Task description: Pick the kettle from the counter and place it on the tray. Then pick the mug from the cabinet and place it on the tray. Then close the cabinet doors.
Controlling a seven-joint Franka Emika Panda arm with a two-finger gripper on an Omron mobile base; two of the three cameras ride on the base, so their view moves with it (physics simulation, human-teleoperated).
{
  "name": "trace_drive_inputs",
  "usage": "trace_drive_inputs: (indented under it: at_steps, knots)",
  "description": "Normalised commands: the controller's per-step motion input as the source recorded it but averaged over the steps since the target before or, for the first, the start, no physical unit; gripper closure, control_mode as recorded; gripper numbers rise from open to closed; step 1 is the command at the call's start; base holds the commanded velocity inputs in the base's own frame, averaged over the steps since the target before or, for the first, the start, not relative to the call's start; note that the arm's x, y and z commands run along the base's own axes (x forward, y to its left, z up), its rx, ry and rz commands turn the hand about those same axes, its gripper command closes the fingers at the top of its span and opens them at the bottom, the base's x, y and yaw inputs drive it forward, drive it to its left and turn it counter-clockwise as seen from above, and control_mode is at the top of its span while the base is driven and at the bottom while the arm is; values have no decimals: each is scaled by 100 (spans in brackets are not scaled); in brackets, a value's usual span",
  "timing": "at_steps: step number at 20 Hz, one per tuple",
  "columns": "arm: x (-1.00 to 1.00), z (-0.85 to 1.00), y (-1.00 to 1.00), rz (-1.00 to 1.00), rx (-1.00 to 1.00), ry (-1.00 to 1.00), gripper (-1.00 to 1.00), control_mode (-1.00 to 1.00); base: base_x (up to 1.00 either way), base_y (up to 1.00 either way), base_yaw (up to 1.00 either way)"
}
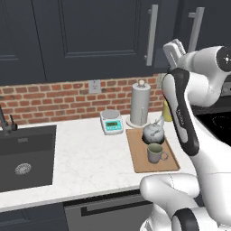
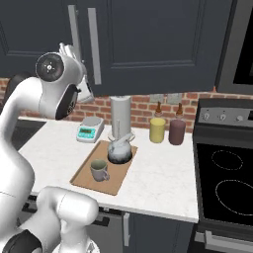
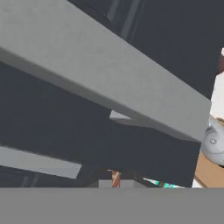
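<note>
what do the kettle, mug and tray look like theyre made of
Kettle: likely polished metal, silver-grey with bright highlights. Mug: probably glazed ceramic, dull grey-green with a pale rim. Tray: looks like wood, flat light-brown, matte; no grain visible.

Silver-grey kettle (image 1: 153, 131) and grey-green mug (image 1: 155, 153) sit on the light-brown tray (image 1: 140, 160); charcoal-blue cabinet doors (image 1: 97, 36), red-brick backsplash (image 1: 54, 99).

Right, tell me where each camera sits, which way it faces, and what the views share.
Left base view: behind the arm's left, looking down over the counter; white arm at right.
Right base view: behind its right, same counter, stove beside; arm at left.
Hand view: on the hand, close against a grey door handle.
Both base views share tray, kettle, mug.
</note>
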Motion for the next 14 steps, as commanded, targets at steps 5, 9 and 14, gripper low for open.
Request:
trace_drive_inputs:
  at_steps: [5,9,14]
  knots:
    - [83,0,-71,0,0,0,100,-100,0,0,0]
    - [77,0,-94,3,0,0,100,-100,0,0,0]
    - [100,0,-72,9,1,0,100,-100,0,0,0]
